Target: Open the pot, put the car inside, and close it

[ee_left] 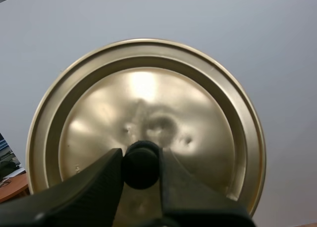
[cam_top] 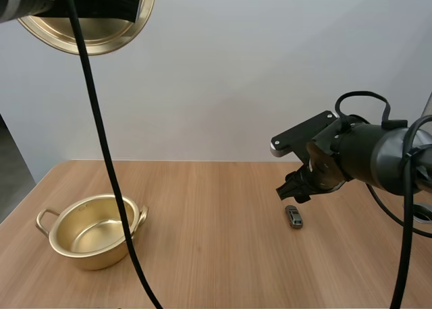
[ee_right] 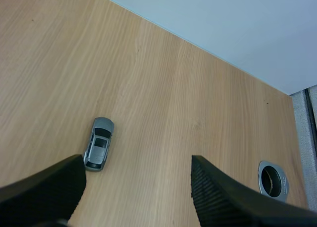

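The left arm was lifted high over the left side of the table (cam_top: 216, 262), and the left gripper (ee_left: 141, 165) held the lid (ee_left: 148, 98) up in the air, well above the pot (cam_top: 94, 256). Its two black fingers were closed around the small round black knob (ee_left: 140, 168), one on each side, pinching it firmly between their inner faces. The lid was a round disc of thin golden metal with a raised rim ring and some shallow dents near its centre, and its knob side was turned toward the arm. The right arm came in from the right side, with the wrist bent down and to the left, so that the right gripper (cam_top: 297, 187) hung low over the table just beyond the car (cam_top: 293, 216). Its fingers were spread wide apart, showing ribbed inner faces, and they held nothing; in the right wrist view the car lay on the wood close to the tip of one finger, not touching it. The car was a small grey toy with dark windows, standing on its wheels at the right part of the table. The pot stood uncovered at the near left, golden and shiny, with two loop handles. The table was of light wood with a fine grain, and a round metal-rimmed hole (ee_right: 272, 180) was at its right edge.
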